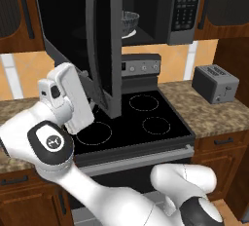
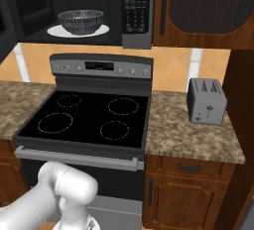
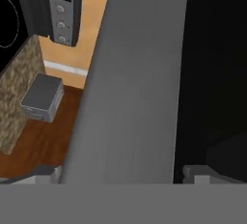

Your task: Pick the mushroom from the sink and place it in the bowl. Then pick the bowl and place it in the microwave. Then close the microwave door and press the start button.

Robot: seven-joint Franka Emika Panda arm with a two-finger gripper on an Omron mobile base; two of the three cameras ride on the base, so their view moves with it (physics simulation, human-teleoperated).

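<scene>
Though tool [image 1: 92, 105] grip unreadable, ribbed dark grey bowl [image 2: 81, 22] inside microwave [image 2: 99, 6], its grey-framed door [image 1: 104, 45] ajar.

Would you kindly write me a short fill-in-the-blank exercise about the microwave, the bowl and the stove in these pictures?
1. The bowl sits inside the microwave on a flat ____ plate.
2. The microwave door is ____.
3. The keypad runs down the microwave's ____ side.
4. The grey toaster stands on the counter to the ____ of the stove.

Missing words: white; open; right; right
</scene>
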